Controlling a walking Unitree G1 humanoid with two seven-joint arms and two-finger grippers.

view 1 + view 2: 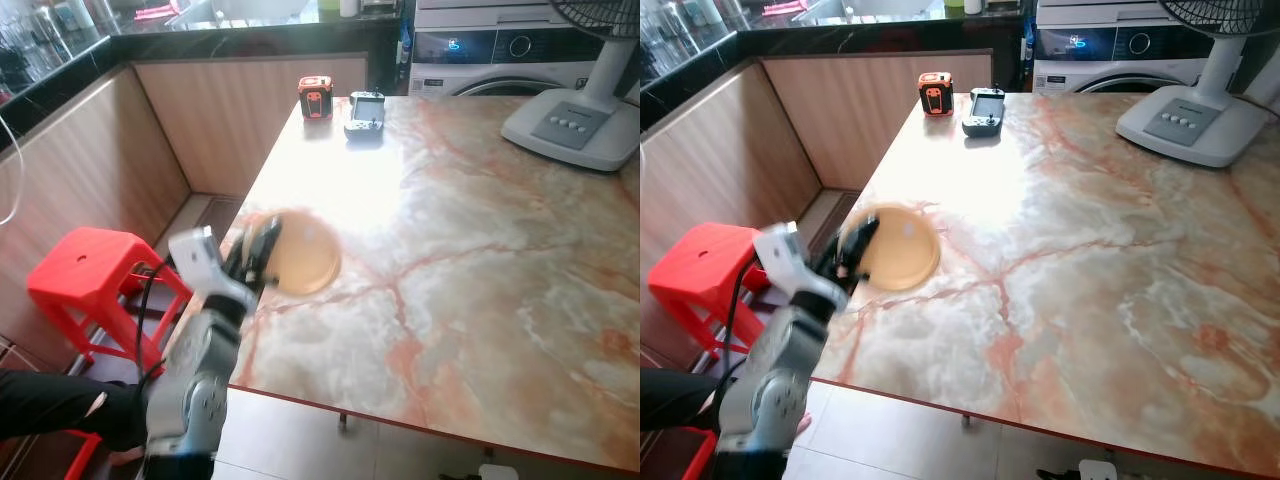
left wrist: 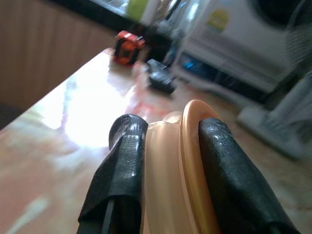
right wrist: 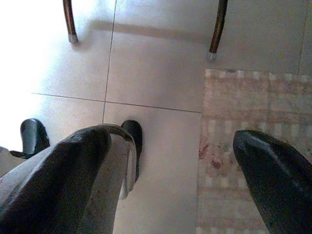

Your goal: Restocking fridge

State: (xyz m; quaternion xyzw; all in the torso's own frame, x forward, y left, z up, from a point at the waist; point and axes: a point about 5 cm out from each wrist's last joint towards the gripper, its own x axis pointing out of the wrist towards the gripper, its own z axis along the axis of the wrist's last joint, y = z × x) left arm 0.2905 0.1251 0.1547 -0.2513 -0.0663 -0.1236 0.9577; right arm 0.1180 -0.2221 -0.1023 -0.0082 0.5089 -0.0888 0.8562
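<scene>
We see a marble table (image 1: 470, 280) with a fan (image 1: 575, 125) base at its 1 o'clock corner, and at 11 o'clock an orange tape measure (image 1: 315, 97) just beside a grey controller (image 1: 366, 113); any writing on them is too small for us to read. At the table's 9 o'clock edge our left gripper (image 2: 168, 161) has its fingers (image 2: 124, 170) closed on the rim of a plate (image 1: 303, 253), a round, pale orange, smooth disc held tilted on edge, its face turned toward 3 o'clock. Our right gripper (image 3: 175, 161) hangs with jaws wide over a tiled floor (image 3: 156, 73) and rug (image 3: 243, 146).
</scene>
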